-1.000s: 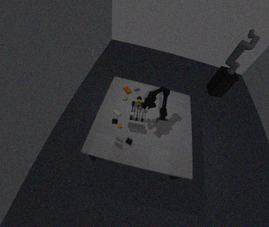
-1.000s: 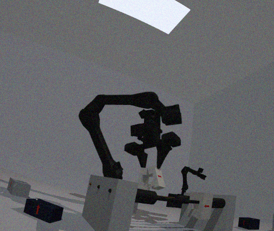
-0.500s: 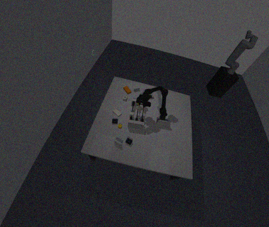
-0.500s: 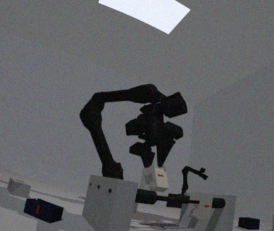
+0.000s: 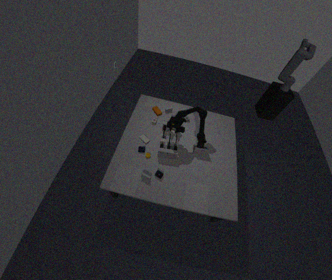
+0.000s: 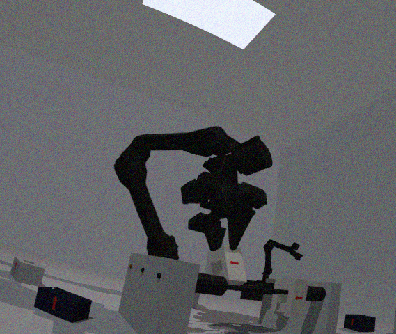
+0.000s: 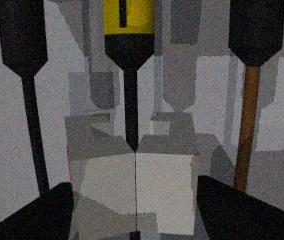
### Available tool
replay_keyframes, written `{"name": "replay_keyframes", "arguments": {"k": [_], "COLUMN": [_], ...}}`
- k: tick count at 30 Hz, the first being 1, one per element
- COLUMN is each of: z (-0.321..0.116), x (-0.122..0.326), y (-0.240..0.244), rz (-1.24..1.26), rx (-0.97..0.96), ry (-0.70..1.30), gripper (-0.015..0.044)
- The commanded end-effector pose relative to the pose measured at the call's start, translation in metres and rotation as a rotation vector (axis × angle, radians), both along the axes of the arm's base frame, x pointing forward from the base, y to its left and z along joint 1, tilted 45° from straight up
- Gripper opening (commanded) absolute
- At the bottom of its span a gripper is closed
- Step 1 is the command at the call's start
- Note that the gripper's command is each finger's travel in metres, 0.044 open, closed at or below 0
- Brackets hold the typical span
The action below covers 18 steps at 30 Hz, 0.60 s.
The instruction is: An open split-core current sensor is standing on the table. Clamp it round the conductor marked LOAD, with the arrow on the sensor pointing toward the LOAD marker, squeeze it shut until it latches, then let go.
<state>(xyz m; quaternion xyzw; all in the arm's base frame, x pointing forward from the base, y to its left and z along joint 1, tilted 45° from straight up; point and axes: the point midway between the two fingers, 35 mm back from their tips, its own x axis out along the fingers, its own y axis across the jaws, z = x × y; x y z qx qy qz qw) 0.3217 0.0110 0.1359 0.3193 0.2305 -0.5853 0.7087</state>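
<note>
My gripper (image 6: 223, 248) (image 7: 134, 188) is shut on the white split-core sensor (image 6: 236, 267) (image 7: 164, 195), with a fingertip on each side. In the exterior view the sensor's halves spread downward, just above or around a rod. Its red arrow (image 6: 234, 262) points left, toward the nearer grey end block (image 6: 158, 294). In the wrist view the middle black conductor (image 7: 130, 95) runs from a yellow marker (image 7: 129, 17) to under the sensor's seam. The marker's full lettering is cut off. Whether the conductor sits between the jaws is hidden.
Another black conductor (image 7: 34, 130) and a brown one (image 7: 247, 125) flank the middle one. A second white piece with a red arrow (image 6: 298, 298) is on the front rod. Dark blocks (image 5: 141, 149) (image 5: 158, 174), an orange block (image 5: 157, 111) and a yellow piece (image 5: 147, 155) lie around.
</note>
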Motion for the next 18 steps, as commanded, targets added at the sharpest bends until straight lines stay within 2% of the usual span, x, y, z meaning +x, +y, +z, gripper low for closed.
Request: {"name": "replay_keyframes", "arguments": {"k": [1, 18], "z": [-0.005, -0.023], "x": [0.001, 0.005], "y": [-0.005, -0.025], "rz": [0.005, 0.005], "rx": [-0.008, -0.011], "ry": [0.002, 0.0], "gripper": [0.0, 0.0]}}
